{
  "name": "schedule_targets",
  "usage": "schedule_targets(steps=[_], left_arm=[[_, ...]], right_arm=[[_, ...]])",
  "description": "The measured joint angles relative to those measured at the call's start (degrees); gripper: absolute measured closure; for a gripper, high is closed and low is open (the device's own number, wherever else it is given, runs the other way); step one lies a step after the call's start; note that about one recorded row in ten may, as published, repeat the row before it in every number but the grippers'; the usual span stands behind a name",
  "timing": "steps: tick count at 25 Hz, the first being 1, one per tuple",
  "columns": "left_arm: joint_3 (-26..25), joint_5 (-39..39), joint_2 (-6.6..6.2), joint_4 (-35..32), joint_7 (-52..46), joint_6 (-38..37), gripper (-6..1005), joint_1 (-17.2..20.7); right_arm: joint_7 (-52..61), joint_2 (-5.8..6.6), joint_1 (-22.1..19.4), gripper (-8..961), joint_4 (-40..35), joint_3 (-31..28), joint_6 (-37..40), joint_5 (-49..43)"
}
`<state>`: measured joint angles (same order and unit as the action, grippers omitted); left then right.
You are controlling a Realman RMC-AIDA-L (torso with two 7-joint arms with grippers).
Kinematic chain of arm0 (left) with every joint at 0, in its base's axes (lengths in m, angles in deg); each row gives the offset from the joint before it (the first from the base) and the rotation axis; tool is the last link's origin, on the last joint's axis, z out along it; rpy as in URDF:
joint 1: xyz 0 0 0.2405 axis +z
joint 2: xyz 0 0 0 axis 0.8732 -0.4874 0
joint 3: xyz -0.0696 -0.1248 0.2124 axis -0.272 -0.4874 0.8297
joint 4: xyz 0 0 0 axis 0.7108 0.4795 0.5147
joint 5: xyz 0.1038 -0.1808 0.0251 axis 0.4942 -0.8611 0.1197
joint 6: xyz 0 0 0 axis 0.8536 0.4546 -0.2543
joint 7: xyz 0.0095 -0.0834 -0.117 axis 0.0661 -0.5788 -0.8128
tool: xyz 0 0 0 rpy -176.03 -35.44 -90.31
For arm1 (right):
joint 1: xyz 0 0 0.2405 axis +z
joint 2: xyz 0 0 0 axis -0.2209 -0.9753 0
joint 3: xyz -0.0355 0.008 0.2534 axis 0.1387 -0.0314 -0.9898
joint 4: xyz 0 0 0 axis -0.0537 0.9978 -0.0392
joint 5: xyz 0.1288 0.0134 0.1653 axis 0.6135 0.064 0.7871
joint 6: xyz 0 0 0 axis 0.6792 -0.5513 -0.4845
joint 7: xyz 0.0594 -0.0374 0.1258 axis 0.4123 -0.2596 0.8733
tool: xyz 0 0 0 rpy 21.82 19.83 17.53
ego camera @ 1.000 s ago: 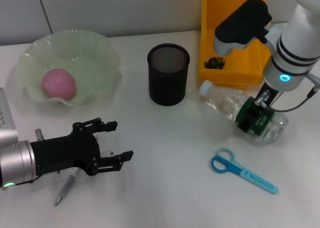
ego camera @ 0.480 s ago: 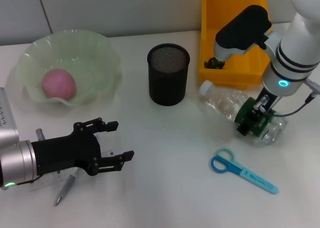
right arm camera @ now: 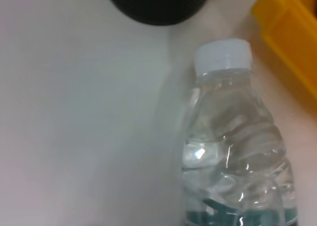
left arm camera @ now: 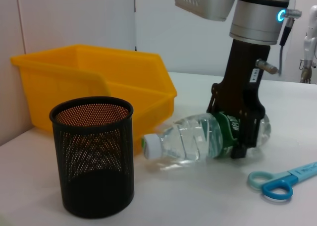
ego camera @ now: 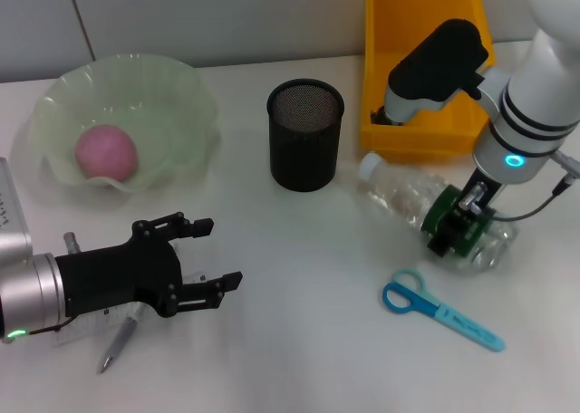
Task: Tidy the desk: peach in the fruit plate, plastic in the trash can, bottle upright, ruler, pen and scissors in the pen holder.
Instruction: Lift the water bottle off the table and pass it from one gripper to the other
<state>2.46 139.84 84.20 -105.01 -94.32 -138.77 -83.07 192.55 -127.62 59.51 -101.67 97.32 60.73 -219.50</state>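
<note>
A clear plastic bottle with a white cap lies on its side in front of the yellow trash can. My right gripper is shut on its green label; the left wrist view shows the dark fingers straddling the bottle. The pink peach rests in the green fruit plate. The black mesh pen holder stands mid-table. Blue scissors lie near the front right. My left gripper hovers open at the front left, over a pen and a clear ruler. The plastic is hidden.
The trash can stands close behind the bottle and the pen holder. The scissors lie just in front of the bottle. In the right wrist view the bottle's cap points toward the pen holder.
My right gripper has shifted slightly toward the front left, and the bottle has moved a little with it. The right forearm now covers the bin's inside corner. The left arm has stayed still.
</note>
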Motion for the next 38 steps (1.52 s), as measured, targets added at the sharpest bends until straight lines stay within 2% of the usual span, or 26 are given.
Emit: schedule_targets(steps=[8, 12, 16, 18, 19, 20, 21, 22, 23, 25, 27, 30, 32, 36, 38], left_arm=[[-0.13, -0.15, -0.01, -0.13, 0.09, -0.69, 173, 0.08], [-2.0, -0.36, -0.02, -0.16, 0.37, -2.04, 173, 0.26], [-3.99, -0.4, -0.03, -0.18, 0.43, -3.6, 173, 0.4], [-6.15, -0.49, 0.05, -0.24, 0.98, -5.0, 173, 0.61], [-6.15, -0.49, 0.05, -0.24, 0.98, -5.0, 173, 0.61], [-6.73, -0.5, 0.09, -0.26, 1.24, -5.35, 172, 0.68], [-6.73, -0.5, 0.09, -0.26, 1.24, -5.35, 172, 0.68], [-7.92, -0.53, 0.16, -0.22, 1.73, -6.05, 172, 0.83], [-8.41, -0.54, 0.18, -0.12, 1.85, -6.48, 172, 0.88], [-9.95, -0.64, 0.27, 0.17, 1.96, -7.64, 172, 0.98], [-11.17, -1.84, 0.35, 0.38, 2.04, -8.33, 172, 1.3], [-11.43, -2.81, 0.35, 0.48, 2.17, -8.43, 173, 1.55], [-11.53, -10.46, 0.19, 1.25, 3.38, -8.8, 173, 3.04], [-11.57, -15.18, 0.1, 1.46, 3.42, -9.74, 173, 4.22], [-11.57, -15.18, 0.1, 1.46, 3.42, -9.74, 173, 4.22]], right_arm=[[-1.48, 0.22, -3.82, 179, -8.41, -0.83, 4.19, 5.04], [-1.65, 0.29, -7.35, 181, -15.96, -2.55, 6.45, 6.7], [-2.18, 0.41, -9.63, 183, -19.92, -3.9, 7.58, 8.83], [-5.1, 0.45, -12.89, 183, -24.76, -5.68, 8.47, 13.59], [-5.1, 0.45, -12.89, 183, -24.76, -5.68, 8.47, 13.59], [-8.03, 0.39, -15.75, 183, -27.98, -6.44, 8.18, 17.26], [-8.03, 0.39, -15.75, 183, -27.98, -6.44, 8.18, 17.26], [-12.39, 0.27, -19.8, 183, -31.37, -6.92, 6.28, 22.63], [-12.39, 0.27, -19.8, 184, -31.37, -6.92, 6.28, 22.63], [-16.99, 0.23, -23.37, 184, -33.01, -7.01, 3.28, 27.51], [-25.59, 0.1, -28.1, 184, -32.66, -6.9, -2.79, 35.06], [-31.41, 0.07, -30.08, 184, -30.93, -6.87, -5.95, 39.68], [-38.25, 0.08, -31.71, 184, -28.06, -6.98, -8.17, 45.9], [-56.02, 0.27, -33.52, 183, -19.32, -7.18, -8.84, 61.72], [-57.22, 0.28, -33.35, 183, -18.17, -7.21, -8.84, 62.29]])
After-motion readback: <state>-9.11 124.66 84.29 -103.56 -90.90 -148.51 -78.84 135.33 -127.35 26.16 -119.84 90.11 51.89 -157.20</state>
